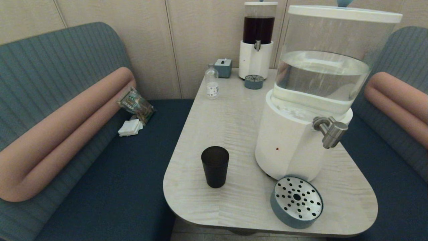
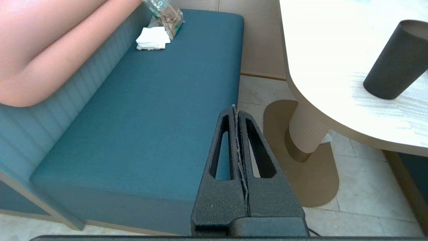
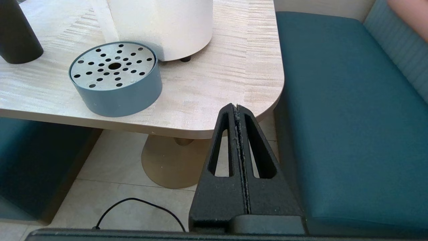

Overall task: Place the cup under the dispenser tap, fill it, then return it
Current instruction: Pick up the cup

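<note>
Both arms hang below the table edge, fingers pressed together and empty: the left gripper (image 2: 238,110) over the teal bench seat (image 2: 150,110), the right gripper (image 3: 236,108) just off the table's rounded corner. The smoky-black tapered plastic cup (image 1: 215,166) stands upright on the pale wood-grain table (image 1: 230,113), ahead of and above the left gripper. The chunky brushed-silver dispenser tap (image 1: 330,130) juts from the large white-based water dispenser (image 1: 294,137); a round perforated grey drip tray (image 1: 296,202) sits below. Likely best: open wide, grasp mid-wall, keep upright.
</note>
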Robot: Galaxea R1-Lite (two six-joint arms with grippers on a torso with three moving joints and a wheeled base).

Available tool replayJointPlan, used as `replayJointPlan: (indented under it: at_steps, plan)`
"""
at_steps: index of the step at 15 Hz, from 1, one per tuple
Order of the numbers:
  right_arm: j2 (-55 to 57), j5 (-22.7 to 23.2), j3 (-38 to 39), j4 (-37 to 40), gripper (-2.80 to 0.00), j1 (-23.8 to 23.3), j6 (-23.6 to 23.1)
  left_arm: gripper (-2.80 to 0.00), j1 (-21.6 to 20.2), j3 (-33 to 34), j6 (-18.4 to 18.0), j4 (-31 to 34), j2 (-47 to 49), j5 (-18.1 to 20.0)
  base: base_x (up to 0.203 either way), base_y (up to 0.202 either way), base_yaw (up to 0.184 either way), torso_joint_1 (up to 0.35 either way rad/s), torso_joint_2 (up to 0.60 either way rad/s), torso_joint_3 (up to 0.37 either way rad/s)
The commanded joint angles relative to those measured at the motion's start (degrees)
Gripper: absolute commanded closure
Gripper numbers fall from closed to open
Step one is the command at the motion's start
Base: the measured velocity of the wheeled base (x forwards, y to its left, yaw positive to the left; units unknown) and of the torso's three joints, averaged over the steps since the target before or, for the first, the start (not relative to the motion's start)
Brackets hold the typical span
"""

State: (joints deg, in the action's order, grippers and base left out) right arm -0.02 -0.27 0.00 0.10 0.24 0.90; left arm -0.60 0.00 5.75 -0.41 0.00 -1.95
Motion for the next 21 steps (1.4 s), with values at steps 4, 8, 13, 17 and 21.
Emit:
replayJointPlan:
  at_steps: [4,8,13,17,21]
  plan:
    - [0.02,0.0,0.06,-0.01,0.0,0.02,-0.02,0.0,-0.02,-3.96,-1.88,1.14,0.57,2.55,0.0,0.0,0.0,0.0,0.0,0.0]
    - [0.02,0.0,0.0,-0.01,0.0,0.02,-0.02,0.0,-0.02,-16.83,3.12,6.05,10.48,15.48,0.0,0.0,0.0,0.0,0.0,0.0]
    - [0.02,0.0,0.0,-0.01,0.0,0.02,-0.02,0.0,-0.02,-24.15,9.99,-5.96,33.14,22.6,0.0,0.0,0.0,0.0,0.0,0.0]
    - [0.02,0.0,0.0,-0.01,0.0,0.02,-0.11,0.0,-0.07,-24.79,11.19,-22.63,50.42,26.15,0.0,0.0,0.0,0.0,0.0,0.0]
    - [0.02,0.0,0.0,-0.01,0.0,0.02,-0.02,0.0,-0.04,-22.38,8.53,-42.71,64.04,37.07,0.0,0.0,0.0,0.0,0.0,0.0]
